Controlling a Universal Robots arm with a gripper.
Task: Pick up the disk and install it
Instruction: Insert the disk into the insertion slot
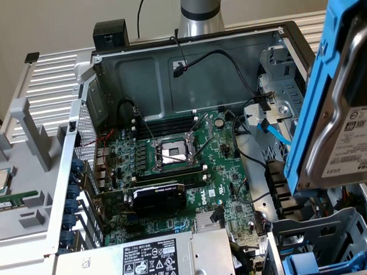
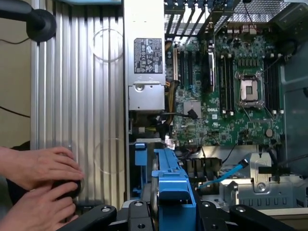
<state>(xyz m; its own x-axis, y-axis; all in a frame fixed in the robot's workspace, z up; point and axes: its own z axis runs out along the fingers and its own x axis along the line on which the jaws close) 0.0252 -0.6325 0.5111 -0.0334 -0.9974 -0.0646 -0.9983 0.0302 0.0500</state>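
Observation:
The disk (image 1: pixel 352 145) is a silver-grey drive with a white label, clipped in a bright blue carrier (image 1: pixel 317 90). It hangs tilted in the air at the exterior view's right, above the drive cage (image 1: pixel 322 232) of the open computer case. In the wrist view, my gripper (image 2: pixel 173 214) is shut on the disk. Its black fingers (image 2: pixel 113 214) stand on either side of the blue carrier (image 2: pixel 172 187), which points edge-on toward the case.
The motherboard (image 1: pixel 184 158) lies open in the case, with the grey power-supply box (image 1: pixel 169 258) by its near edge. A blue cable (image 1: pixel 272 129) runs near the cage. Another blue carrier (image 1: pixel 302 267) sits low in the cage. A person's hands (image 2: pixel 41 175) rest on the ribbed tabletop.

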